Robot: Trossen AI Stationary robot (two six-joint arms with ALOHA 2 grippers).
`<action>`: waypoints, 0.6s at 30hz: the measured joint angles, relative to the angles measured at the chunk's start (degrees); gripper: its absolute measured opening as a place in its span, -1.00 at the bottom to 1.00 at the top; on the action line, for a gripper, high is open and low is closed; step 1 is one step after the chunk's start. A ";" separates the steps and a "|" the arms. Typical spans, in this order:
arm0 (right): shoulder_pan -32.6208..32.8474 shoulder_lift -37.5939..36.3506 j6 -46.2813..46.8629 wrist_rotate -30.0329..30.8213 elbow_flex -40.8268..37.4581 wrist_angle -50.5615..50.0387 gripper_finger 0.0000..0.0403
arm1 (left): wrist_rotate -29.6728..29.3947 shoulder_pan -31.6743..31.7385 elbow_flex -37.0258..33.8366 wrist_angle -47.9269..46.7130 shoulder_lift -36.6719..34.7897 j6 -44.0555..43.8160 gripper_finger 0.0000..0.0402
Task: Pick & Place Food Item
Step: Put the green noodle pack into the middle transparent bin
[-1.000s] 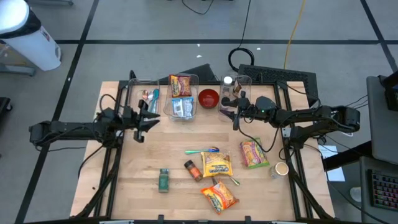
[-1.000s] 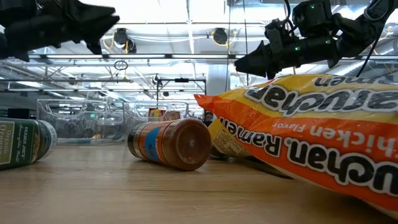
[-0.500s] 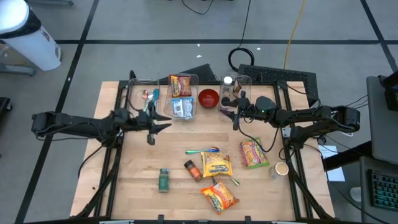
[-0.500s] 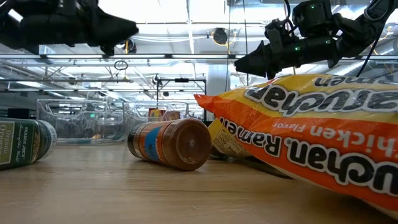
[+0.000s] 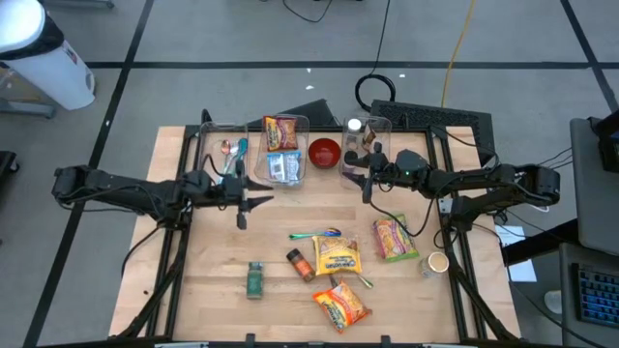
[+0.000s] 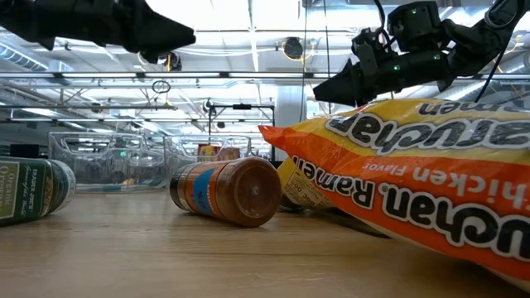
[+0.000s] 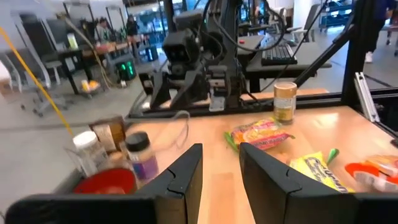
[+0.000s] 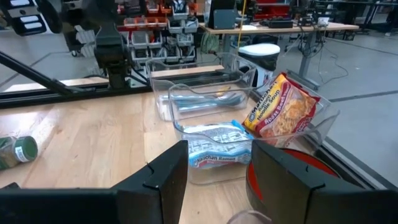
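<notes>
High view, left to right from the red bowl [image 5: 324,152] at the table's far edge: the left gripper [image 5: 253,200] hangs over bare wood, left of the bowl and nearer the front. Its fingers [image 7: 186,174] stand a little apart with nothing between them. The clear plastic bin [image 5: 285,147] just left of the bowl holds a ramen pack and a blue-and-white pouch. The right gripper [image 5: 366,179] hovers just right of the bowl, beside a second clear bin; its jaws are parted too and grasp nothing.

Loose food lies well in front of the bowl: a green-labelled spice jar [image 5: 254,279], a brown spice jar with a blue label [image 5: 299,263], a yellow ramen packet [image 5: 337,255], an orange ramen packet [image 5: 341,304] nearest the front, and a pink-and-green noodle packet [image 5: 394,238] off to the right. Which one is the target cannot be told.

The packets look light, soft and crinkly, with brittle noodles inside; a pinch across a short edge or the sealed seam seems safest. The jars look rigid, smooth and apt to roll, so a grip across the barrel would probably suit them.
</notes>
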 joint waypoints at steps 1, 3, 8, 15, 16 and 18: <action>0.00 0.00 -0.21 0.00 0.00 0.04 -0.15 | 0.02 -0.01 0.00 -0.61 0.01 -1.22 -0.43; 0.00 0.00 -0.78 0.00 0.00 0.52 -0.15 | 0.03 -0.32 0.00 -1.84 0.00 -4.30 -0.43; 0.00 0.00 -0.78 -0.03 0.00 1.34 -0.15 | 0.09 -2.43 0.00 -6.05 0.02 -8.67 -0.43; 0.87 0.00 3.41 -7.09 0.00 0.96 -0.15 | 0.05 -7.23 0.00 -5.88 2.64 -9.93 -0.43; 1.55 0.00 3.87 -7.47 0.00 0.85 -0.15 | 0.03 -7.83 0.00 -4.88 3.33 -9.73 -0.43; 3.60 0.00 3.97 -7.48 0.00 0.87 -0.15 | 0.03 -8.78 0.00 -3.65 5.07 -9.23 -0.43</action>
